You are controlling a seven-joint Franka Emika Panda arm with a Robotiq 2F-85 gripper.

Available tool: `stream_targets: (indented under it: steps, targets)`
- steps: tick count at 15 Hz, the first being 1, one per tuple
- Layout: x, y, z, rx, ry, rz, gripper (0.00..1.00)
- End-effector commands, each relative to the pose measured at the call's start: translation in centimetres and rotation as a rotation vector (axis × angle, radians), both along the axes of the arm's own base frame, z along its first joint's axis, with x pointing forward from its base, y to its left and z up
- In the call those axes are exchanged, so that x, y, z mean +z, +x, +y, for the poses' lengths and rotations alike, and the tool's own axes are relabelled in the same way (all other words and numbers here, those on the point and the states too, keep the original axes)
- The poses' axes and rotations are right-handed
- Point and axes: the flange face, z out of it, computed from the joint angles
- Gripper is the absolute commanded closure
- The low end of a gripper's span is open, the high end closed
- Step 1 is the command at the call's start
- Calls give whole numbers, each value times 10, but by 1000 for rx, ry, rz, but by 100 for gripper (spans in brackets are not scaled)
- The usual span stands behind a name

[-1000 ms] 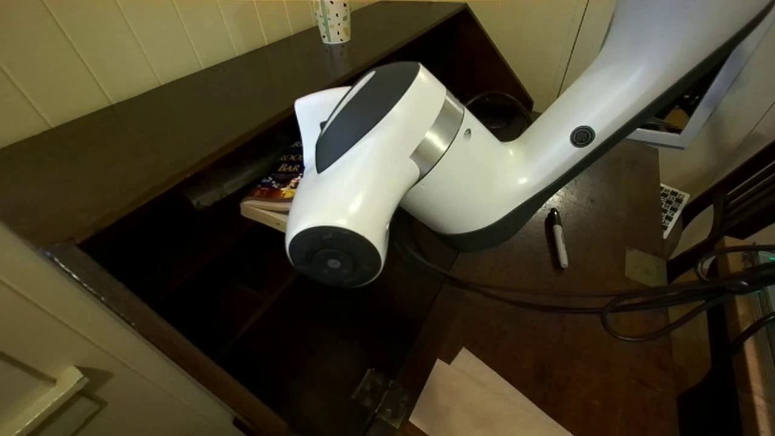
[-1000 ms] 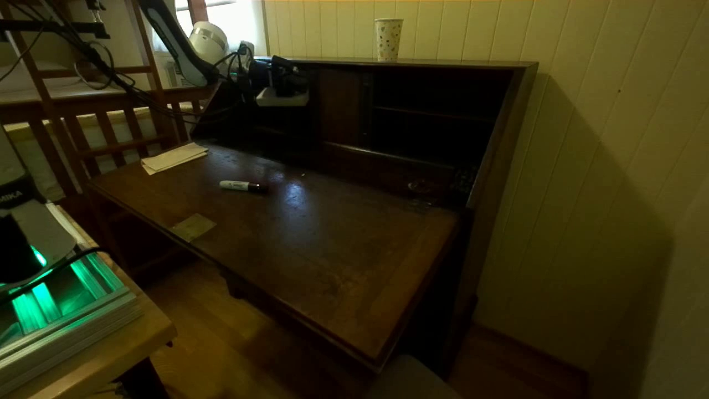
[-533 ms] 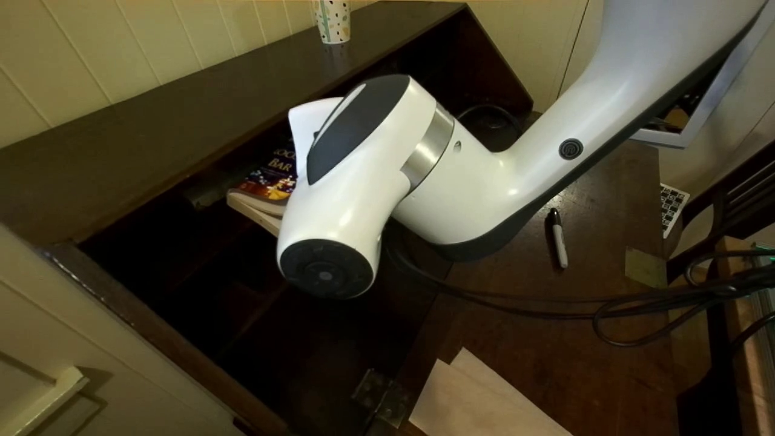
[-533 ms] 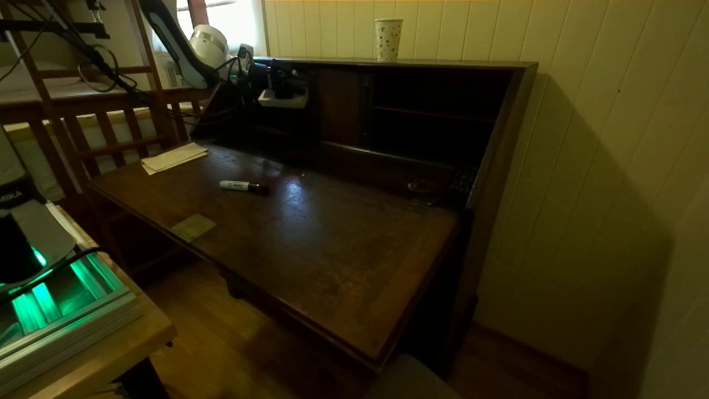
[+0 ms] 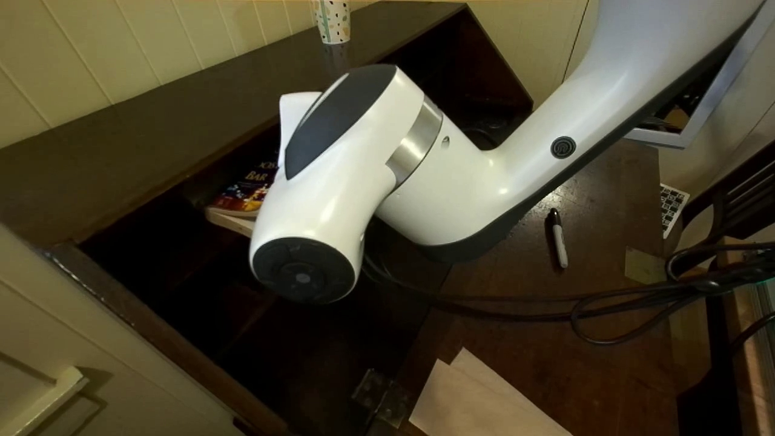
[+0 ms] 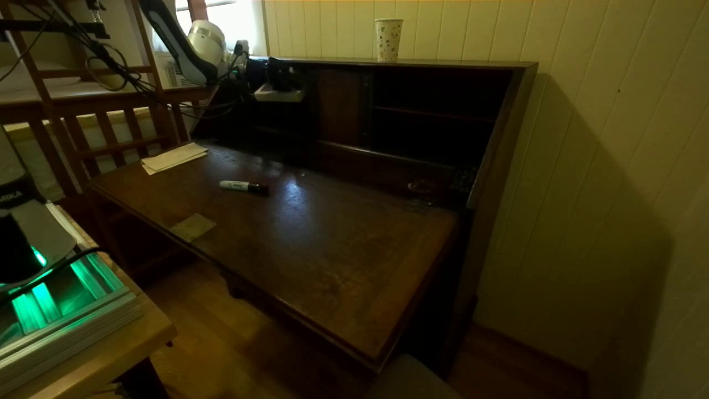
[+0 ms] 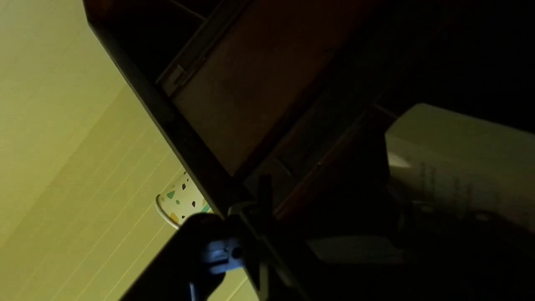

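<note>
Book [image 5: 242, 191] is held in the gripper [image 6: 283, 80], jaws closed on it; exact contact pts too dark to make out in wrist view. Cover faces up in an exterior view, w/ the arm [image 5: 448, 188] hiding part of it & only "BAR" clearly legible; in wrist view a pale face of the book shows close beside the gripper, print on it too dim to read. Gripper + book hang a bit under the level of the top of the desk [image 5: 157, 115], by a dark cubby [image 6: 282, 124]; can't tell how far in. Cup [image 6: 389, 40] w/ spots stands upright on the desk's top, higher than the gripper & off to one side. Marker [image 6: 242, 186] lies on the fold-down leaf [image 6: 332, 238], below the gripper & out toward the front edge, well apart from it. Papers [image 6: 174, 158] lie on the same leaf, also lower than the gripper, nearer its end of the desk. Metal plate [image 6: 193, 228] sits at the leaf's front edge, farther out from the gripper than the marker. Black cables [image 5: 514, 315] trail from the gripper's side, over the leaf. Paneled wall [image 6: 581, 138] is beyond the gripper, behind the desk.
</note>
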Motion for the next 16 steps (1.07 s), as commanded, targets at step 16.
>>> stream_targets:
  steps: [16]
  targets:
    - [-17, 32, 40, 3, 136, -113, 11]
